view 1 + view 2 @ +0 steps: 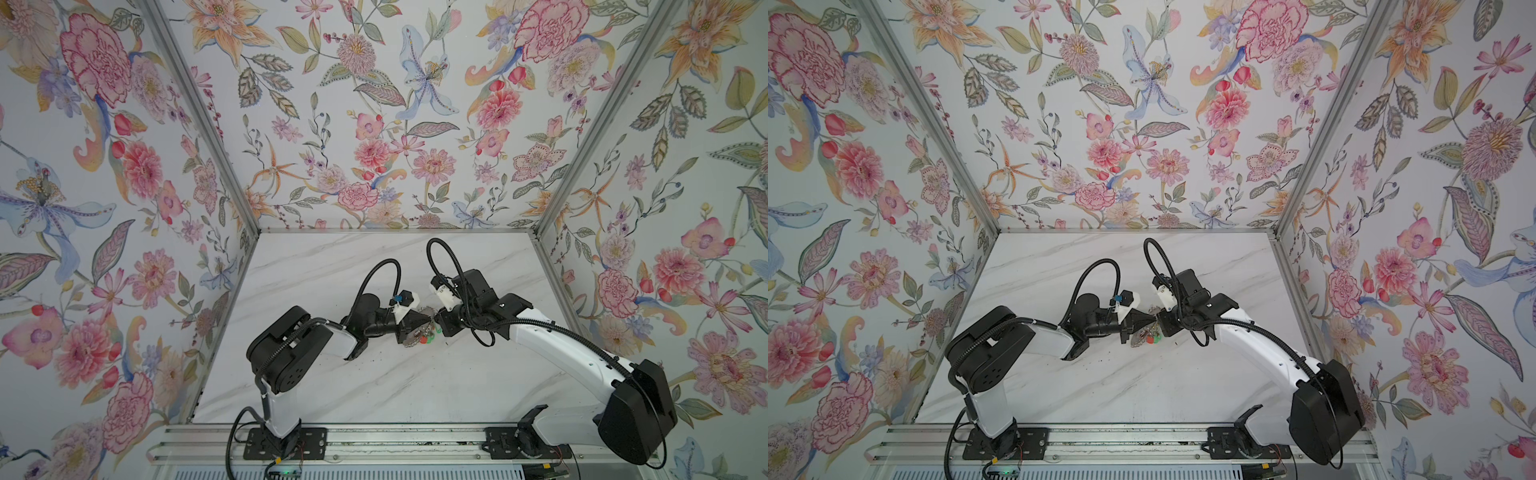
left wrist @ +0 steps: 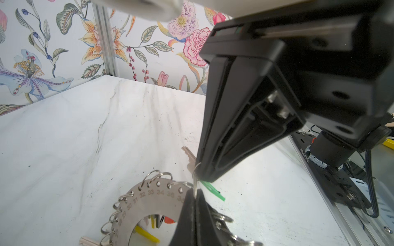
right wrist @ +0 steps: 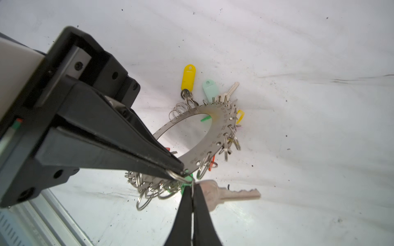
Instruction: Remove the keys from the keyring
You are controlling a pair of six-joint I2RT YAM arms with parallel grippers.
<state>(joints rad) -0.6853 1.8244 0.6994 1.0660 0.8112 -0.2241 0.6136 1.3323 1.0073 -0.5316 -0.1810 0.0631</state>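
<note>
Keyring (image 2: 149, 204), hung with keys (image 3: 230, 193) and coloured tags (image 3: 188, 77), stands tilted over marble table (image 1: 374, 386), between the two arms. Left gripper (image 3: 180, 170) and right gripper (image 3: 193, 202) are each clenched on thin split ring (image 3: 179, 175) at its rim.

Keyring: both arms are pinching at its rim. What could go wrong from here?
1. Jaws of the left gripper and right gripper are shut at their very tips on thin split ring wire; it may slip out.
2. The keyring is tilted, raised at the pinched edge; pulling may drag it along.
3. Crowded neighbouring rings could snag the key.
</note>
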